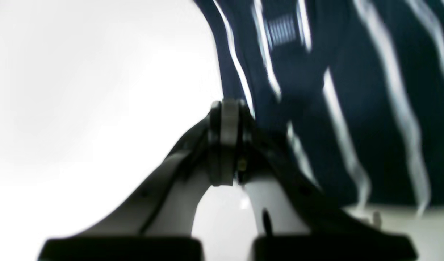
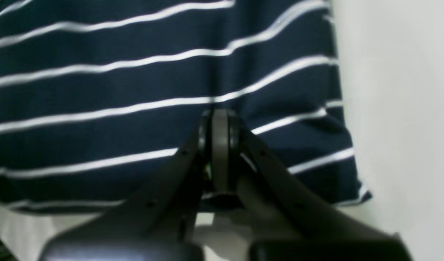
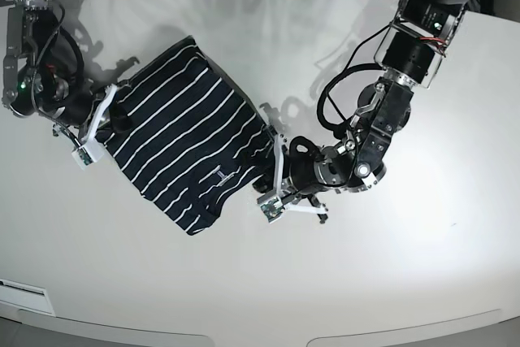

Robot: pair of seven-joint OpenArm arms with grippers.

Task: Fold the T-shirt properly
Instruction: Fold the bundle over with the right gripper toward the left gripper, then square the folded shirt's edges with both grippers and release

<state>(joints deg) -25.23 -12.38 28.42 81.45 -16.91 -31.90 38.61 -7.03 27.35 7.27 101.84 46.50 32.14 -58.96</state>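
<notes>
Looking down from the base view: the T-shirt (image 3: pixel 183 136) is partly folded above the white bench (image 3: pixel 390 266), a rough slanted rectangle, dark navy with thin white stripes, stretched between my two arms. My left pincer (image 3: pixel 276 170) is at the shirt's edge on the side nearest that arm, jaws fully closed. In the left wrist view the left pincer (image 1: pixel 227 108) tips meet right at the fabric's border, with the T-shirt (image 1: pixel 352 90) filling the upper right of the frame and bare bench (image 1: pixel 80 90) to the left; picture is blurred, so I cannot tell whether cloth is actually pinched between the tips or just touching them. A small pale striped patch shows on the fabric up top, too blurred to read. My right pincer (image 3: pixel 91 132) is at the opposite edge of the shirt, also fully closed. In the right wrist view the right pincer (image 2: pixel 220 116) tips sit pressed together against the T-shirt (image 2: pixel 135 90), which spreads across the frame with stripes running roughly sideways; its edge drops down on the right side, with bare bench (image 2: pixel 406 108) beyond. Same caveat: cannot tell if fabric is caught in the tips. Shirt is lifted off the bench in the base view, with a shadow along its edges.
</notes>
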